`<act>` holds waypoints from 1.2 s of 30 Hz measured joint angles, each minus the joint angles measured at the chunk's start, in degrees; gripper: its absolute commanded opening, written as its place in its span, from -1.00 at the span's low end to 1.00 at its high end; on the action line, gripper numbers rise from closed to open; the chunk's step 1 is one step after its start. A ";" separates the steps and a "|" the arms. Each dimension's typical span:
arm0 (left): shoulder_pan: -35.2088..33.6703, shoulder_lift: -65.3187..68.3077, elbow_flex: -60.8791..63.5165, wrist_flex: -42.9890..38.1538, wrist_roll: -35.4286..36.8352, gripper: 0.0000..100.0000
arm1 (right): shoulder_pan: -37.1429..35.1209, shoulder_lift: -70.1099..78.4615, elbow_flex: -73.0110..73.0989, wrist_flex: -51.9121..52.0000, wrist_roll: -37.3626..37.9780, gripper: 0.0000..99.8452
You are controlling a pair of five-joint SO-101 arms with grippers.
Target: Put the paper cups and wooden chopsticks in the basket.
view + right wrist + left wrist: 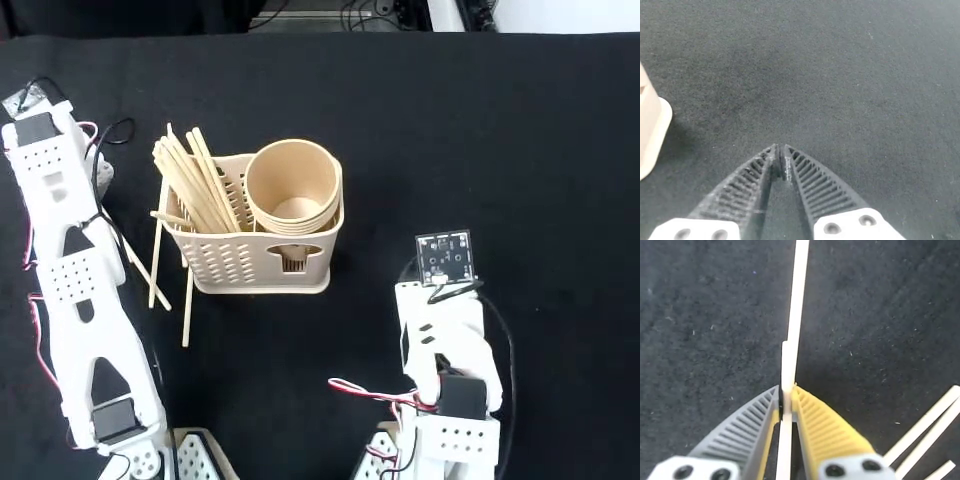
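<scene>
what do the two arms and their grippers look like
The left arm and right arm are white plastic with small holes, black motors and red and black cables. The left gripper has one grey and one yellow ribbed finger; the right gripper has two dark ribbed ones.

The right end effector [780, 152] hangs over the black tabletop [840, 75]. Its two ribbed fingers [812, 177] are pressed together at the tips, with nothing between them. A pale corner of the basket [650, 130] sits off to one side, apart from the fingers.
</scene>
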 measured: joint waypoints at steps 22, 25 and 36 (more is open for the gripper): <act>1.32 -0.35 7.38 -5.19 -0.62 -0.94 | 0.00 0.00 0.00 0.00 0.00 -0.95; 1.32 -0.35 6.86 -4.04 -0.26 -0.94 | 0.00 0.00 0.00 0.00 0.00 -0.95; -0.79 -0.26 -0.44 0.18 0.97 -0.94 | 0.00 0.00 0.00 0.00 0.00 -0.95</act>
